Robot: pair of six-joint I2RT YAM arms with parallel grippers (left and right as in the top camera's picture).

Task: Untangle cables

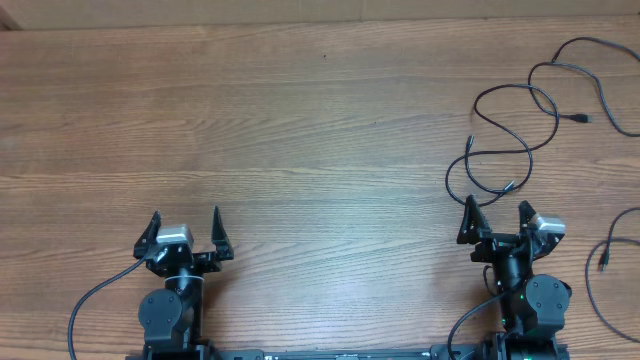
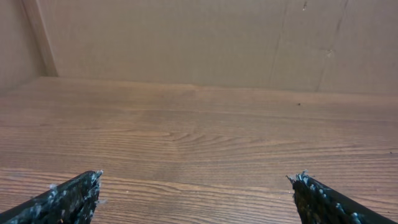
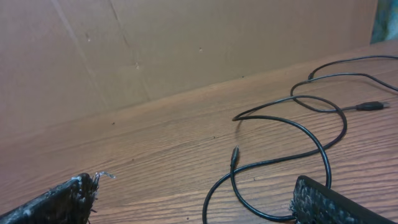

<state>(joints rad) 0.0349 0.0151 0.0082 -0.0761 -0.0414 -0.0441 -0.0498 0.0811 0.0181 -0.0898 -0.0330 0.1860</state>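
Thin black cables lie on the wooden table at the right. One looped cable (image 1: 528, 152) with small plug ends lies just beyond my right gripper (image 1: 496, 205). It also shows in the right wrist view (image 3: 273, 161), with a plug end between my open fingers (image 3: 196, 180) and a loop next to the right finger. A second cable (image 1: 580, 118) runs toward the far right corner; its plug shows in the right wrist view (image 3: 372, 106). A third cable (image 1: 603, 262) lies at the right edge. My left gripper (image 1: 186, 214) is open and empty, far from the cables; its wrist view (image 2: 198, 177) shows bare wood.
The table (image 1: 300, 120) is brown wood. A brown cardboard wall (image 2: 186, 37) stands along the far edge. Thick black arm cables (image 1: 95, 295) hang near the arm bases at the front.
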